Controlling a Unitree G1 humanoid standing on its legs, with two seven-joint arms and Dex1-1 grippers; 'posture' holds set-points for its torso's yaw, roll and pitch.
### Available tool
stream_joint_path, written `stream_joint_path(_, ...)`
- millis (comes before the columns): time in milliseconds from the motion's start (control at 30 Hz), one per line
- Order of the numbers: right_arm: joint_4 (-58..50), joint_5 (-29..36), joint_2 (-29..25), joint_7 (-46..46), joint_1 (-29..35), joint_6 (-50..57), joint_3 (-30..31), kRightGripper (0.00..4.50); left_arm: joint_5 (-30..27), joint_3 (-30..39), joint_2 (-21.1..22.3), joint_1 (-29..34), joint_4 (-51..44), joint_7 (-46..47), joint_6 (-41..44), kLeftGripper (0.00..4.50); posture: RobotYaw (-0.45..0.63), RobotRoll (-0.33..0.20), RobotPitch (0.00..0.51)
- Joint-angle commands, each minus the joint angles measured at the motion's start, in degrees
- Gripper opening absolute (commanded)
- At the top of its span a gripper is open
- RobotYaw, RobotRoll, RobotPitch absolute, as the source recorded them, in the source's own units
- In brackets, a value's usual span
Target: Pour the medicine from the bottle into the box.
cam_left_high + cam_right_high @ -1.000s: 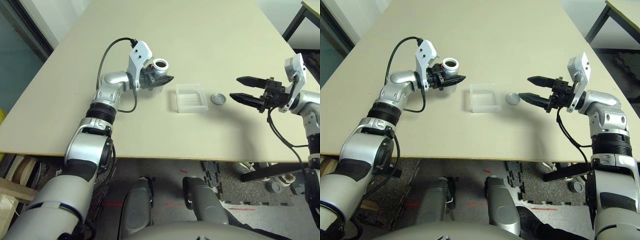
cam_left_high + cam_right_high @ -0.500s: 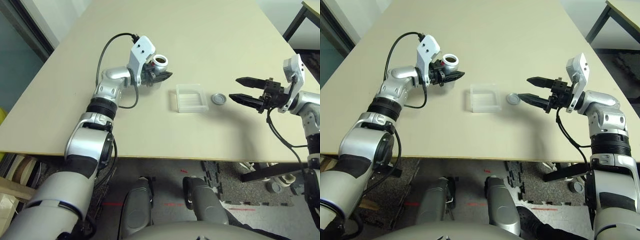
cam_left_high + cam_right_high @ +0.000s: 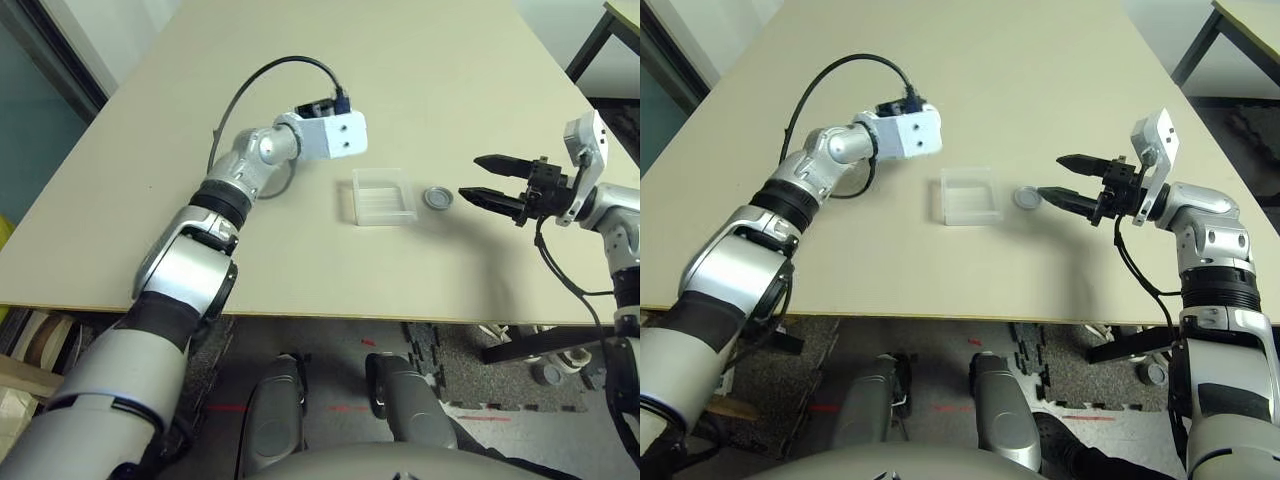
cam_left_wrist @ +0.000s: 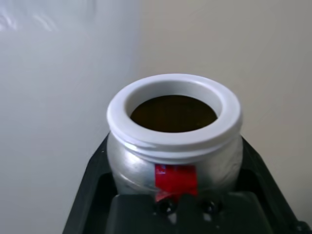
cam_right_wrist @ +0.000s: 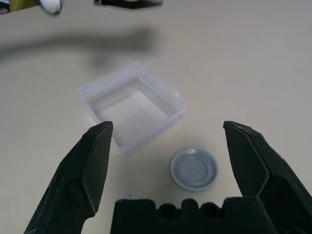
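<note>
My left pincer is clamped round the bottle; my right pincer is spread wide, empty; the box sits between them, the cap just right of it.

my bottle: silver-grey, white rim, red patch | box: clear, colourless | cap: grey | tabletop: plain beige | my right hand: black | my forearms: silver, black bands
</note>
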Motion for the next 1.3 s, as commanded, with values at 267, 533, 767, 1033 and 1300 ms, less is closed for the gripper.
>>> stream_joint_path(267, 1.6, -0.3, 0.8, -1.0, -0.7, -0.8, 0.2, 4.5, 23.1, -18.3, -5.2, -8.3, 7.6, 27.8, 1.3, 2.63, -0.16, 0.0, 0.143)
stream_joint_path(533, 1.2, -0.4, 0.9, -0.9, -0.2, -0.8, 0.4, 4.5, 22.7, -18.2, -6.8, -9.6, 12.5, 26.6, 1.4, 2.63, -0.16, 0.0, 0.141)
stream_joint_path(767, 1.2, -0.9, 0.7, -0.3, -0.3, -0.9, 1.0, 4.5, 19.2, -15.2, -6.4, -9.0, 13.4, 23.5, -0.1, 2.63, -0.15, 0.0, 0.141)
stream_joint_path(1033, 1.3, -3.2, 0.0, 1.5, 0.2, -2.9, 3.5, 4.5, -11.2, 11.8, -6.3, -3.4, 14.5, -9.3, 2.7, 2.63, -0.15, 0.0, 0.141)
stream_joint_path(1300, 1.7, -4.4, 0.4, 1.8, 0.4, -4.4, 4.6, 4.5, -34.2, 33.0, -7.1, 0.9, 10.2, -26.1, 17.9, 2.63, -0.14, 0.0, 0.141)
